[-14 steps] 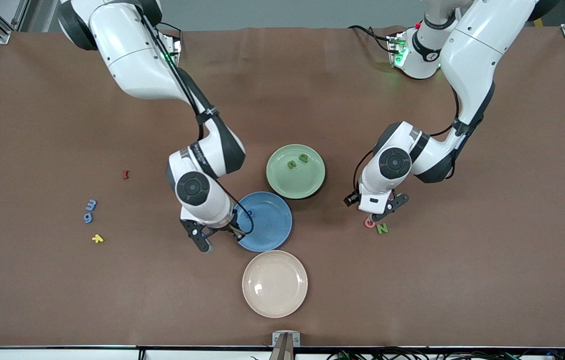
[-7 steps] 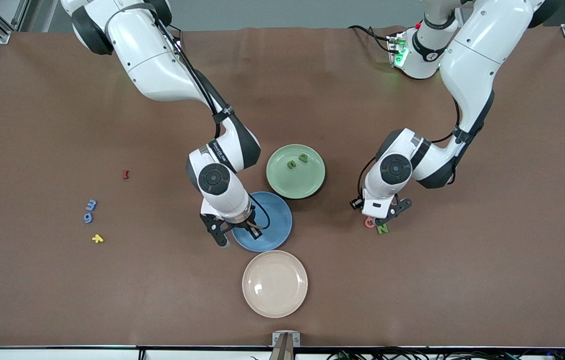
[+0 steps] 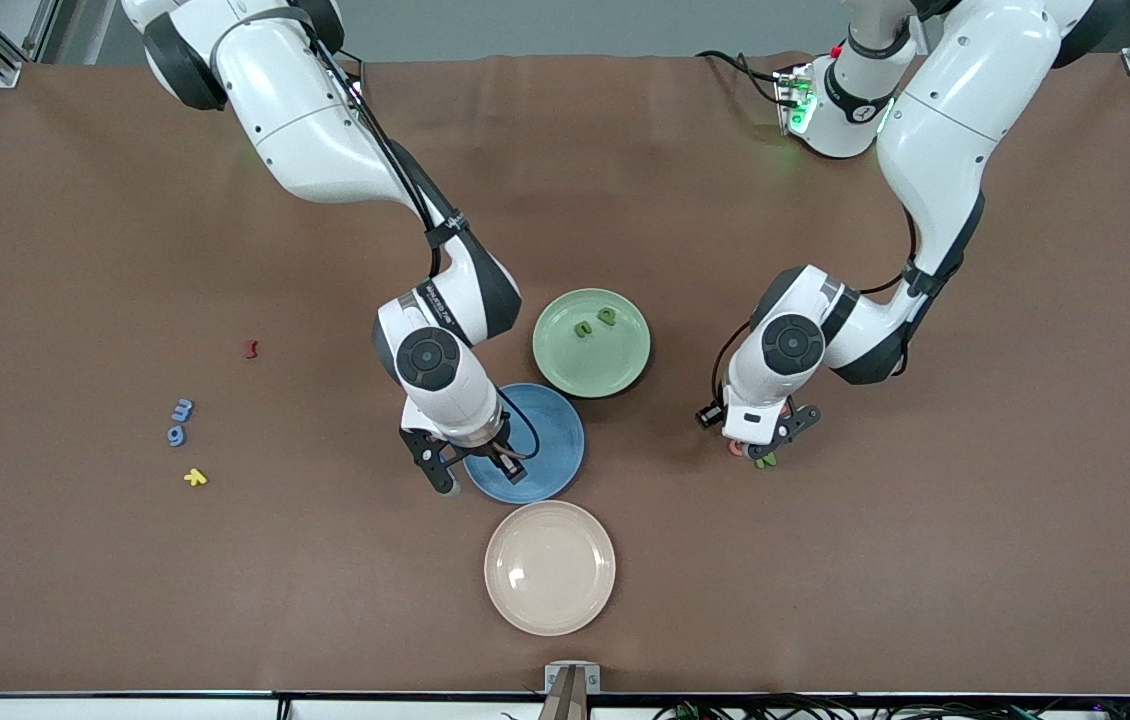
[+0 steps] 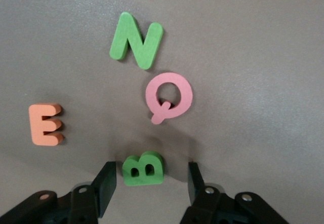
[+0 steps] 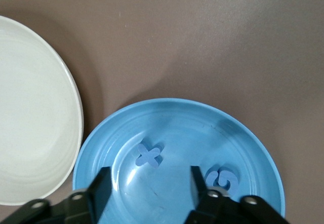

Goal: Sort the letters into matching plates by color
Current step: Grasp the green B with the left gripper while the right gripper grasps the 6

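Observation:
My left gripper (image 3: 760, 448) is open and low over a cluster of letters toward the left arm's end of the table. In the left wrist view a green B (image 4: 143, 169) lies between its open fingers (image 4: 104, 186), untouched. A pink Q (image 4: 168, 96), a green N (image 4: 135, 40) and an orange E (image 4: 45, 124) lie close by. My right gripper (image 3: 480, 478) is open and empty over the blue plate (image 3: 550, 440). That plate (image 5: 172, 117) holds a blue X (image 5: 148, 155) and another blue letter (image 5: 225, 178). The pale green plate (image 3: 595, 365) holds two green letters (image 3: 582, 328).
A cream plate (image 3: 549, 567) lies nearer to the front camera than the blue plate. Toward the right arm's end lie a red letter (image 3: 250, 349), two blue letters (image 3: 180, 421) and a yellow letter (image 3: 195, 478).
My right gripper moved from the blue plate's edge to over the plate, and is still moving and opening. My left gripper came down over the letter cluster and now covers most of it in the front view.

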Controlling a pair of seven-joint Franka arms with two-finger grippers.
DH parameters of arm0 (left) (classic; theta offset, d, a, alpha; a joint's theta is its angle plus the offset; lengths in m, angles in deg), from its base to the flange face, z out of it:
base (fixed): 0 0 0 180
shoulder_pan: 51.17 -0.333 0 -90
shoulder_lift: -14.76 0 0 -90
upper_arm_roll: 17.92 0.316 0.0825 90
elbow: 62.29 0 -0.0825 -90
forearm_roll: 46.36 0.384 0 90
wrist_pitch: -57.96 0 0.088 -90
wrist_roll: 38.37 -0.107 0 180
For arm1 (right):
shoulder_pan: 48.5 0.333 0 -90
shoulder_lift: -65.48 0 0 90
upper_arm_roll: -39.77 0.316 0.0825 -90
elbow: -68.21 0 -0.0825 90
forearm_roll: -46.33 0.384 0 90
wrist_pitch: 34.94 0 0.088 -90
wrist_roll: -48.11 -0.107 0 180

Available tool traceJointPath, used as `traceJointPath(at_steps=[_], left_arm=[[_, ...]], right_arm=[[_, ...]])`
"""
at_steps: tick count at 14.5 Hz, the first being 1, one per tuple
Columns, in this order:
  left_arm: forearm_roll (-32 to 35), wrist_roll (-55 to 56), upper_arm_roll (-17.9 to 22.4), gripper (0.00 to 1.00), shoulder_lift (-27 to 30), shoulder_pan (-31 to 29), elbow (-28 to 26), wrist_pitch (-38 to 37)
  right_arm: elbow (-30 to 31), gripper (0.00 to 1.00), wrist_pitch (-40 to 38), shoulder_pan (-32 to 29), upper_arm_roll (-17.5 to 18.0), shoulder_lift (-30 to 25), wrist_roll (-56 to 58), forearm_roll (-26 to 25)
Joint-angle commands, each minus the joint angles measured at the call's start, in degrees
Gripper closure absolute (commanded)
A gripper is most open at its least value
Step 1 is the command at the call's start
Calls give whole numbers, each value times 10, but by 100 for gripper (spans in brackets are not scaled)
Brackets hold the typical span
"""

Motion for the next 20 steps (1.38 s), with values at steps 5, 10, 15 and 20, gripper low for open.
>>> traceJointPath(at_steps=[5,10,15,20], left_arm=[[15,11,4,61,-10,3,10,7],[14,12,3,80,-8,3,11,7],[7,14,-4,80,14,8,11,-2],[5,65,-16,80,27,51,33,-39]], right_arm=[[-6,0,-112,-53,-1,-36,155,2],[99,0,-155,-141,-3,-132,388,0],[184,0,-152,-279,-4,-186,721,-1],[250,0,-33,-385,-4,-181,942,-32]])
